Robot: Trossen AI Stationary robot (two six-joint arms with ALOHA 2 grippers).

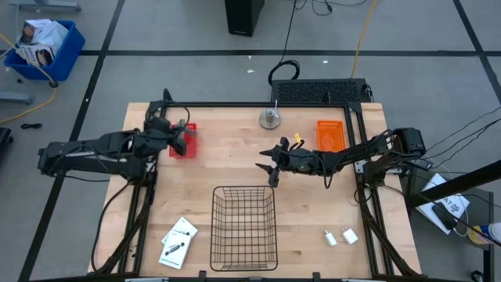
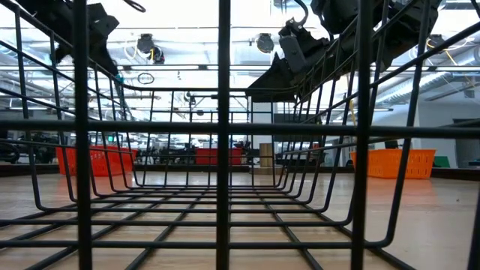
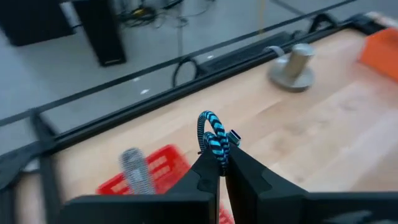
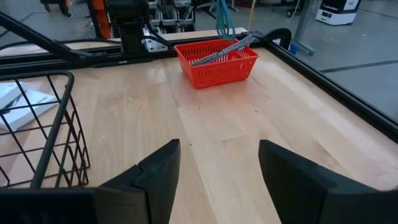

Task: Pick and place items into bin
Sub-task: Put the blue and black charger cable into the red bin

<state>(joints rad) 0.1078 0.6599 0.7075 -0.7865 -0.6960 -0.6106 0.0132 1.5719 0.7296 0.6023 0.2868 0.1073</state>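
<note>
1. Even, bright overhead light falls on the bench [image 1: 235, 157]; shadows there are soft and faint.
2. The low view glares white from ceiling lamps [image 2: 262, 41] behind silhouetted wire bars.
3. The left wrist view is motion-blurred beyond the left claw [image 3: 222, 168].

Two orange-red baskets [image 1: 183, 139] [image 1: 329, 134] – round metal weight [image 1: 271, 118] between them

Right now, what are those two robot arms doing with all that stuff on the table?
The left fingers are shut on a blue braided cable, held above the red basket at the table's far left. The right fingers are open and empty, hovering just beyond the wire bin. The bin looks empty. The card packets and two white blocks lie on the table near the front edge.
</note>
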